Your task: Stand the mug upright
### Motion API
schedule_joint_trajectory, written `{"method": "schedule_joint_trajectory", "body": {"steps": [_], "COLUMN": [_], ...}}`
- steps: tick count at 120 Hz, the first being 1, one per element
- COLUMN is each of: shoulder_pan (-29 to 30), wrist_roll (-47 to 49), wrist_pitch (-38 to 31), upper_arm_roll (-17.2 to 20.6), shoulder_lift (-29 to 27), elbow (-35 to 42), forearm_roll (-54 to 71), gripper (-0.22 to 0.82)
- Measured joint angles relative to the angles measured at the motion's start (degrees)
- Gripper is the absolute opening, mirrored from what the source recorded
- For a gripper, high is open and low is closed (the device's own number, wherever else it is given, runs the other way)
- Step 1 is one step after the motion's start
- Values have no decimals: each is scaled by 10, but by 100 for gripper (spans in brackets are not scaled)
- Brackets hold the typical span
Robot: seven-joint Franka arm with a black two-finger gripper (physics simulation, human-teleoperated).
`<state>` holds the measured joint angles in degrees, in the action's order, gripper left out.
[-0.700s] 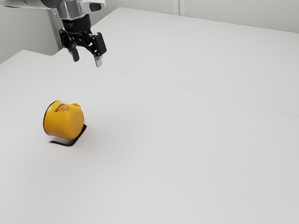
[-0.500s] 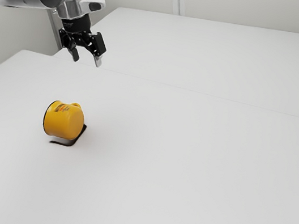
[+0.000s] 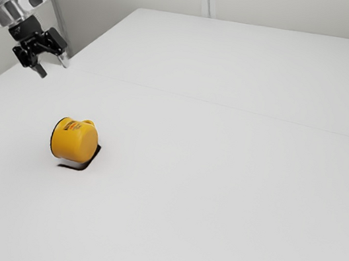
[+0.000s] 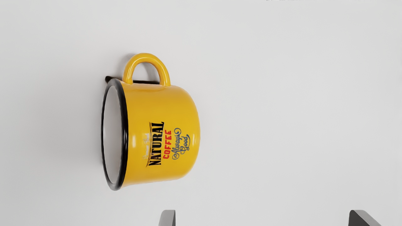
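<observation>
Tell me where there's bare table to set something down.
Bare table stretches from the tipped yellow mug to the exterior view's right edge; another patch runs from the mug toward that view's bottom. Tightest is the stretch between mug and open claw.

In the exterior view's left half, the mug (image 3: 77, 142) lies on its side on the bench (image 3: 217, 198), mouth toward that view's left, base toward its right, handle (image 3: 89, 122) at the far side. The fingers (image 3: 40, 70) hang clear of the mug, farther toward the exterior view's left.
</observation>
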<state>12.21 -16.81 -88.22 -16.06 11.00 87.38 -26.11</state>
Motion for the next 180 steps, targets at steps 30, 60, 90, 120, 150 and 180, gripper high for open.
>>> {"method": "schedule_joint_trajectory", "body": {"steps": [30, 60, 90, 120, 150, 180], "shoulder_pan": [82, 100, 96, 102, 102, 101], "wrist_roll": [-101, -187, -256, -309, -347, -371], "wrist_pitch": [33, 49, 50, 63, 75, 78], "upper_arm_roll": [-10, -10, -8, -8, -8, -6], "shoulder_lift": [129, 164, 164, 163, 159, 134], "elbow": [-20, 31, 89, 116, 119, 133], "forearm_roll": [-128, -185, -217, -280, -298, -299], "gripper": [60, 60, 60, 48, -2, -14]}}
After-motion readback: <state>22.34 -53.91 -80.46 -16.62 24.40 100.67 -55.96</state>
